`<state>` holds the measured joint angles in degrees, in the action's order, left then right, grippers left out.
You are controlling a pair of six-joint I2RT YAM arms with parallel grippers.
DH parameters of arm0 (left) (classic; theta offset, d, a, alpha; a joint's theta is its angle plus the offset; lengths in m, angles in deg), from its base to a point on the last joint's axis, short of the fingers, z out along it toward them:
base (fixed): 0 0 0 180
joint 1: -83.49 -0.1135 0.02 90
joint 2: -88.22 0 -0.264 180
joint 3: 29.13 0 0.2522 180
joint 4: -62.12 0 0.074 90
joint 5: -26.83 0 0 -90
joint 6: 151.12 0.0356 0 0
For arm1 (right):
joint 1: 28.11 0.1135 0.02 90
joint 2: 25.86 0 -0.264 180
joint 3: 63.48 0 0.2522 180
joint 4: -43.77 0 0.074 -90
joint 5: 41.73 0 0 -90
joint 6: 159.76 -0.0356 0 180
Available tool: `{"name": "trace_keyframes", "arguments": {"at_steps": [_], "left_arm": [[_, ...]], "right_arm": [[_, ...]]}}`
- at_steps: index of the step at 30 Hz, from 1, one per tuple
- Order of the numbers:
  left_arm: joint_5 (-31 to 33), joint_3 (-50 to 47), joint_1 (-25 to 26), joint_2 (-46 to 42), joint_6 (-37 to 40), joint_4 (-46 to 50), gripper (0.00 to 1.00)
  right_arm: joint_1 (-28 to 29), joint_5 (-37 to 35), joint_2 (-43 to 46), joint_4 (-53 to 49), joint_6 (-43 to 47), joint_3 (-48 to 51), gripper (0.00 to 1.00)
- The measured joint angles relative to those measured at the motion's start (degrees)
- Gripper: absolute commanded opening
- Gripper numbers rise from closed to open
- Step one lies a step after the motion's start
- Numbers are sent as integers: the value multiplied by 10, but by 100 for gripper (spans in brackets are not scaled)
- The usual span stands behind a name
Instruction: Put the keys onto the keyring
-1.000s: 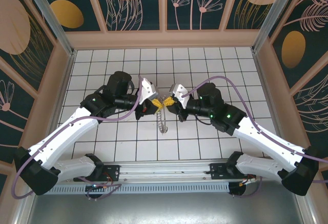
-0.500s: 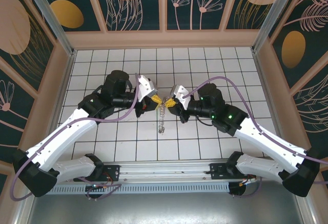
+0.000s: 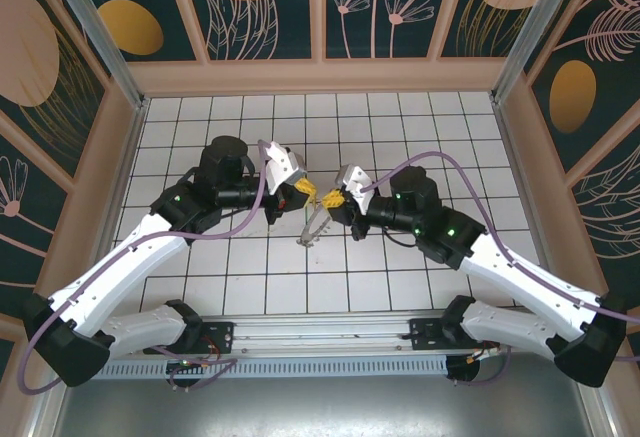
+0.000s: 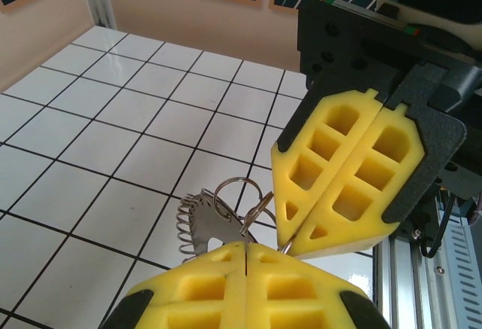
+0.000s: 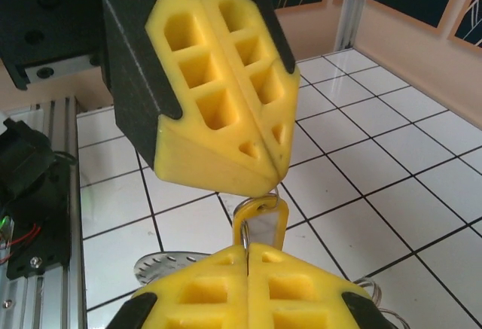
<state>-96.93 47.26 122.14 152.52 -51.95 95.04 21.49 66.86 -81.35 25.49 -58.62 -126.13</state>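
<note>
White-tiled tabletop (image 3: 250, 277), walled by botanical panels. Near its middle, the left gripper (image 3: 304, 189) has its fingers pressed together on the yellow-framed key. The right gripper (image 3: 331, 198) is almost tip to tip with it, jaws pinching the keyring, whose fringed metal loop dangles below the tips.
</note>
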Motion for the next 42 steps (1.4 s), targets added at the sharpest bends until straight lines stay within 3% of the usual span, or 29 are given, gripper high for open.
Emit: {"name": "trace_keyframes", "arguments": {"at_steps": [42], "left_arm": [[-2,-18,0,-19,-9,-40,0]], "right_arm": [[-1,-22,3,50,-27,21,0]]}}
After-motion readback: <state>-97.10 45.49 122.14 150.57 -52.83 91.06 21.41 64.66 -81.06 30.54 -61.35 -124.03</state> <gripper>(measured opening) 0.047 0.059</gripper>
